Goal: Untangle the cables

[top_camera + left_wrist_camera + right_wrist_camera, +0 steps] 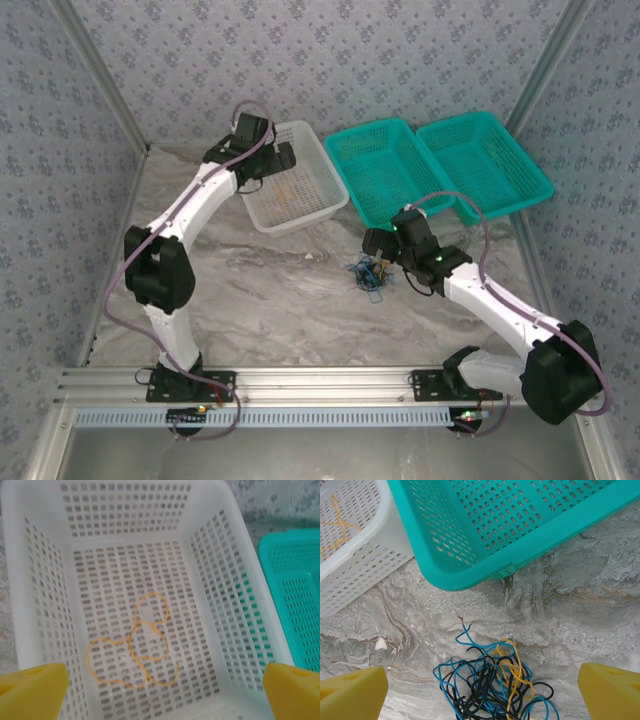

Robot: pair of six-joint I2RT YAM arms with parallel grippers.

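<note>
**Blue, black and yellow-orange tangle at 4 o'clock, both my grippers spread wide**

The cables (pixel 492 680) lie in one knotted clump on the marble table (pixel 280 300), at about 4 o'clock in the top view. My right gripper (pixel 481 694) hangs over them with its yellow fingers (pixel 610 690) spread wide on either side, holding nothing. My left gripper (pixel 162 692) is spread just as wide above the white basket (pixel 30 580) at 11 o'clock and grips nothing. One looped yellow-orange wire (pixel 135 645) lies on that basket's floor. I count three baskets: the white one and two teal baskets (pixel 385 165) (pixel 485 160) side by side at 1 o'clock.
</note>
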